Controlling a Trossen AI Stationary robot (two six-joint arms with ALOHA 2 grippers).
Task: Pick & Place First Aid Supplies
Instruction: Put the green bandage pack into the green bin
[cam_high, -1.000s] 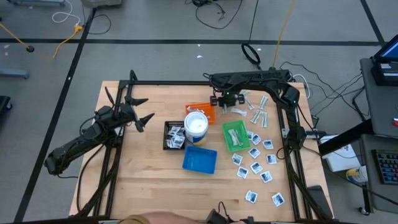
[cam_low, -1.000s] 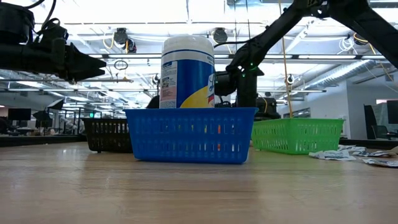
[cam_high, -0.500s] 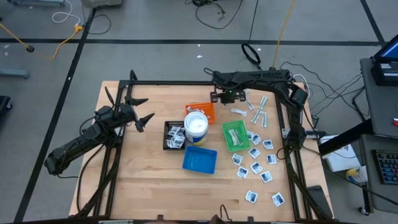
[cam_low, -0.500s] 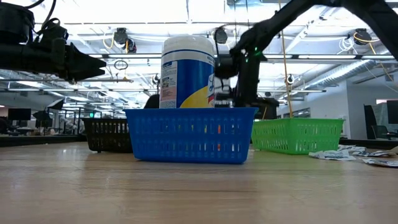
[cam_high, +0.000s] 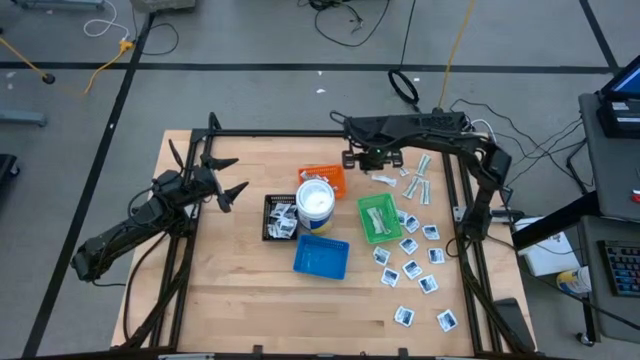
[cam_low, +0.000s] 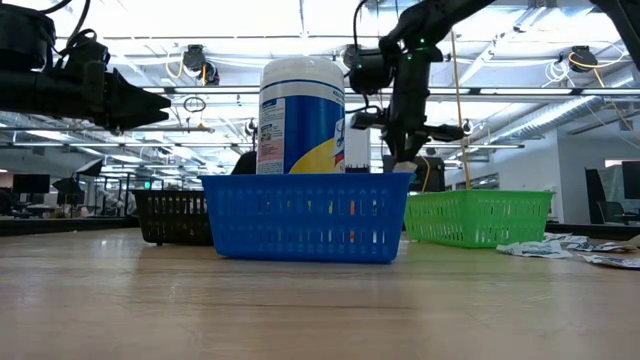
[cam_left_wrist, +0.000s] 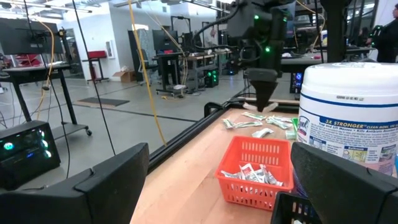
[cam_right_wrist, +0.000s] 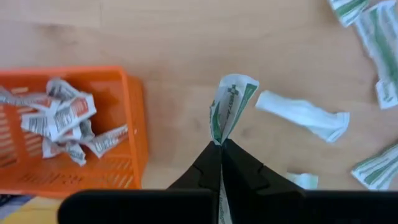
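From above, the right gripper (cam_high: 374, 158) is hovering at two o'clock of the orange tray (cam_high: 331, 177), lifting a packet off the table; the left gripper (cam_high: 232, 190) is waiting wide open at nine o'clock. In the right wrist view, shut fingers (cam_right_wrist: 208, 168) are pinching a green-printed packet (cam_right_wrist: 227, 102). Next, probably carrying it over a tray.

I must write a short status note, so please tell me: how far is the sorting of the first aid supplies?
Partly done. The orange tray, black tray and green tray already hold packets. The right claw is shut on a green-printed strip beside the orange tray. Many square packets and strips remain on the table.
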